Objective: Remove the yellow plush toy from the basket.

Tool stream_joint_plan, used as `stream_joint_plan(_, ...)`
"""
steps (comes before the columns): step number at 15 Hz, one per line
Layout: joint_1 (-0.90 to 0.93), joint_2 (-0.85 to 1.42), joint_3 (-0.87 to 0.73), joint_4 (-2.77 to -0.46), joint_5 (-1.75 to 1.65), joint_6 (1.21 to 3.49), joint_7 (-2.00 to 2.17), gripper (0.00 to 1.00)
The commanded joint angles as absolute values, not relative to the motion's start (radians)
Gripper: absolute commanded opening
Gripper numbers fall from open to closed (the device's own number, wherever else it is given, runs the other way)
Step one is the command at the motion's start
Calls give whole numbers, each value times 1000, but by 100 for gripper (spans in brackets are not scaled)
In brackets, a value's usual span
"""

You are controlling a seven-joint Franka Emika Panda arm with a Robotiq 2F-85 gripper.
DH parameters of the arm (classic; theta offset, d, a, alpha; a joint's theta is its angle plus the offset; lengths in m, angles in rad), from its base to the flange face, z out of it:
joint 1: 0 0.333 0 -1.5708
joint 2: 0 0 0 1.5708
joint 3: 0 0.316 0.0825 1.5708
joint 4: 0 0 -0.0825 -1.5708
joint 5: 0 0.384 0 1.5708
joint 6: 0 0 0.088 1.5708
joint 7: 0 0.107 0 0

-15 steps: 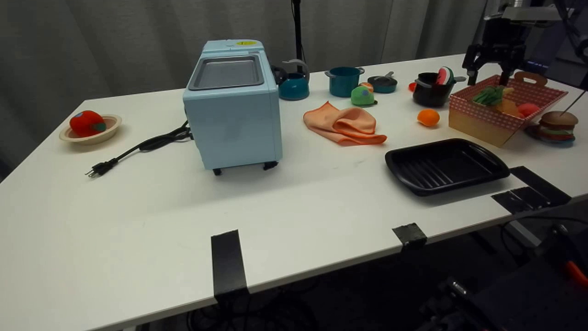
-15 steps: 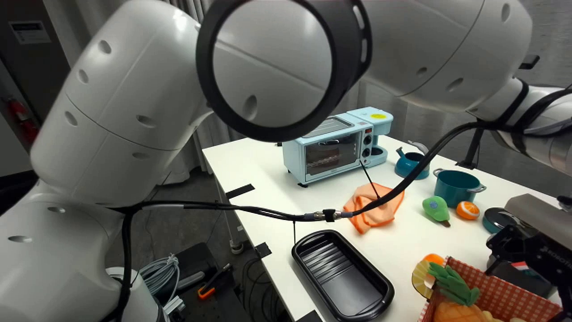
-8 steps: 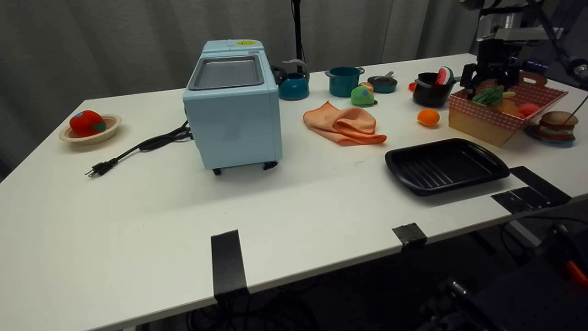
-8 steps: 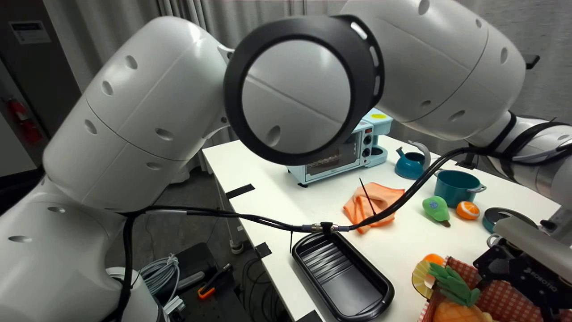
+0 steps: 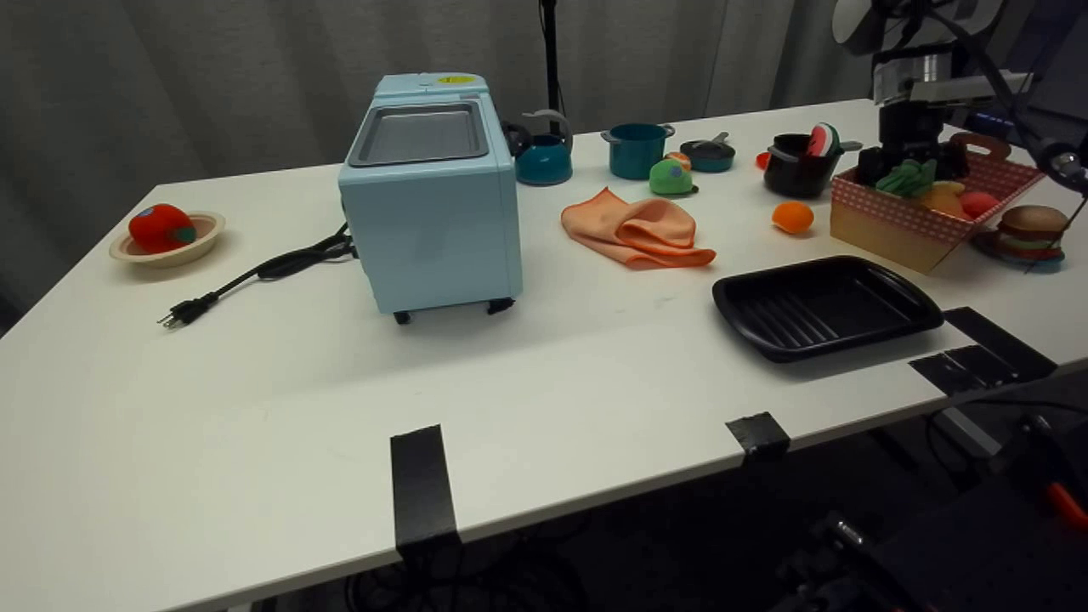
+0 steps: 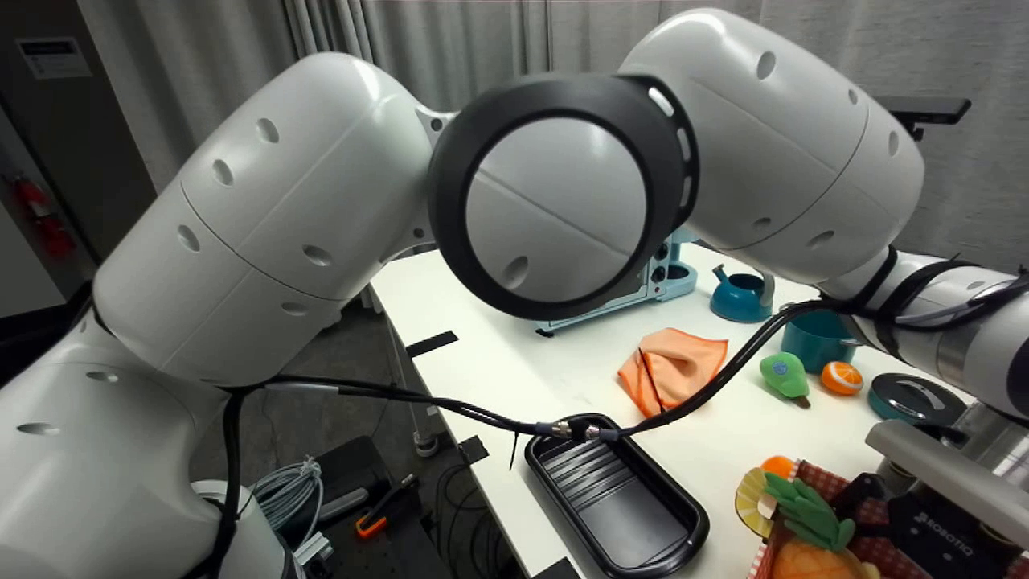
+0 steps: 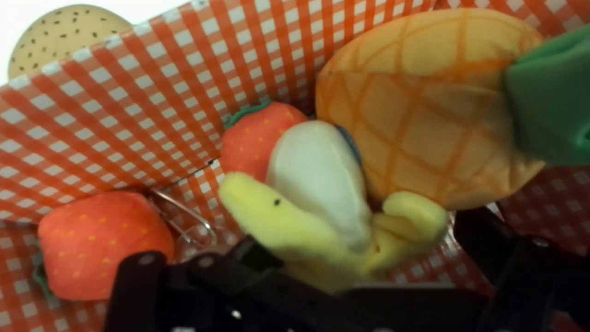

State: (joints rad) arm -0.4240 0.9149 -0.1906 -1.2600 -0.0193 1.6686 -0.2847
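Yellow plush toy (image 7: pixel 302 235) lies in the basket (image 7: pixel 152 101), back from the taped edge of the tabletop (image 5: pixel 586 374), the spread claw (image 7: pixel 364 236) straddling the toy, presumably to pinch its soft middle.

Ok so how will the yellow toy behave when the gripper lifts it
The yellow toy looks fuzzy and plush, so it probably squashes easily. Being splayed, it may flop at the ends. Close beside the pineapple, it might brush that.
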Motion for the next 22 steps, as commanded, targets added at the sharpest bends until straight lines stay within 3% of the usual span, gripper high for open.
stream_joint_plan(1,-423,943,-188,-1245,-46,1650,-268,75)
stream_joint_plan(2,-424,943,-188,-1249,-47,1658,-267,74)
stream_joint_plan(9,-416,908,-199,-1299,-40,1712,-263,19)
stream_joint_plan(12,-415,866,-201,-1346,-38,1761,-267,1)
stream_joint_plan(22,-404,606,-200,-1644,-50,1998,-269,0)
